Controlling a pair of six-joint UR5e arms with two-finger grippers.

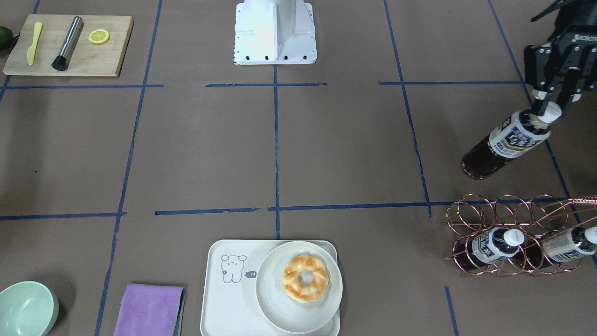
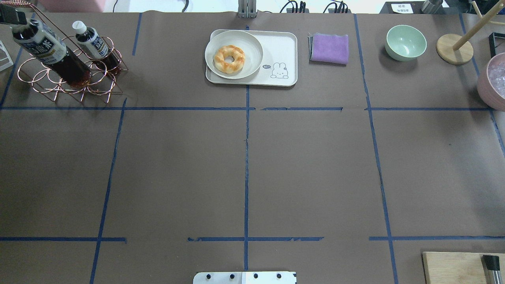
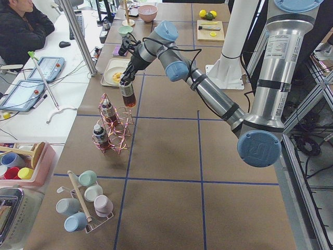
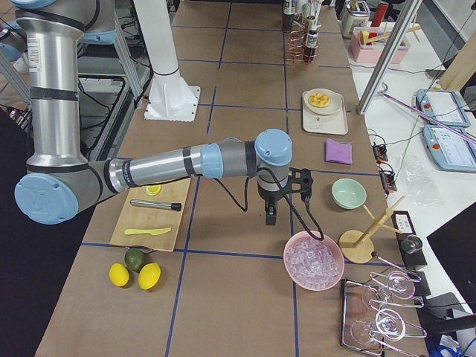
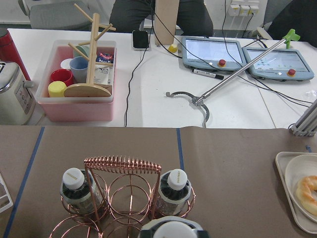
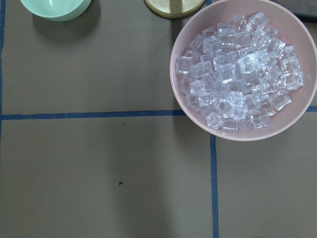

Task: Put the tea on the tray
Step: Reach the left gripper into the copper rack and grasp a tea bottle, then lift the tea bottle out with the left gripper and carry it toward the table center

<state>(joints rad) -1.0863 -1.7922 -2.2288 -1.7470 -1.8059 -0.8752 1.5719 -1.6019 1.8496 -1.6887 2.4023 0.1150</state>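
- Brown-papered table with blue tape lines: the tea (image 1: 508, 142) hangs clear of it, cap up, near the wire rack (image 1: 513, 235).
- Left end effector (image 1: 543, 108) is clenched on the white cap.
- Tray (image 1: 224, 308) lies straight ahead of the robot; the plate (image 1: 273, 303) covers its left half, so the bare right half looks like the target.
- Right end effector (image 4: 271, 216) is well apart; I cannot tell its grip.

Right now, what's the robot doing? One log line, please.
left hand: shut on tea, held tilted, out of rack | tray: no tea yet | right hand: near ice bowl, grip unclear
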